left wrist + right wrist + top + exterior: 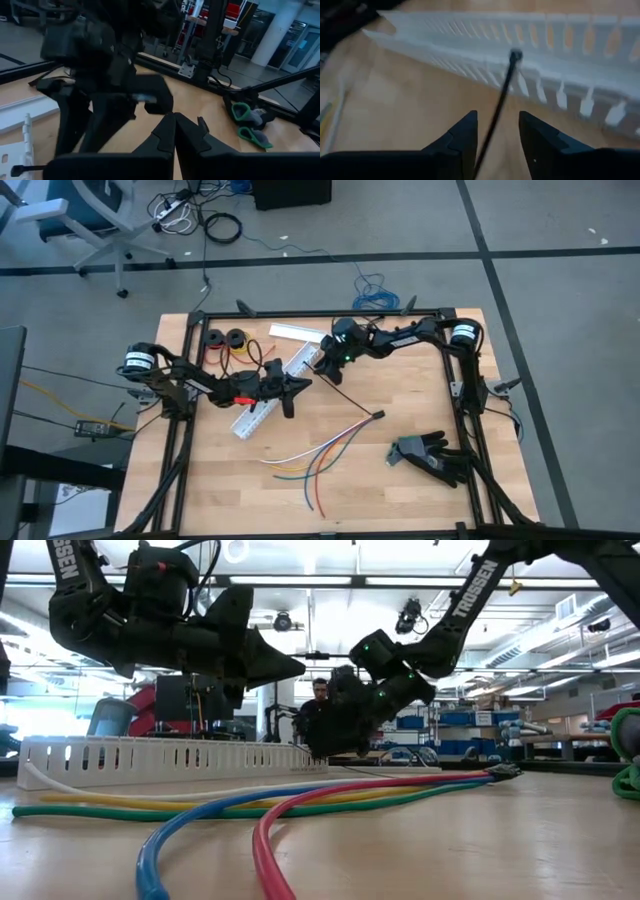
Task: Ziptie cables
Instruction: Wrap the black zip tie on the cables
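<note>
Worktop [420,380]: pale wood board inside a black frame, both arms reaching in over its far half.
White slotted duct [262,408]: lies at a slant on the left-centre of the worktop; a second white piece [295,332] lies near the far edge.
Black glove [432,456]: with green trim, lies near the right front of the worktop, well apart from the wires.
Cables [310,460]: loose bundle of blue, red, orange-yellow and white wires on the front-centre of the worktop, fanned toward the front, gathered at a small dark end near the middle.
Left end effector [290,392]: above the duct's middle, fingers clenched together with nothing between them in the left wrist view.
Right end effector [327,366]: just beyond the duct's far end, close to the left one; fingers released, with a gap on each side of the strap in the right wrist view.
Ziptie [501,100]: thin black strap running between the parted right fingers, its small head toward the duct; in the high view it slants from that end effector toward the cables' gathered end.
Wire spools [225,338]: two small black ones near the far left edge.
</note>
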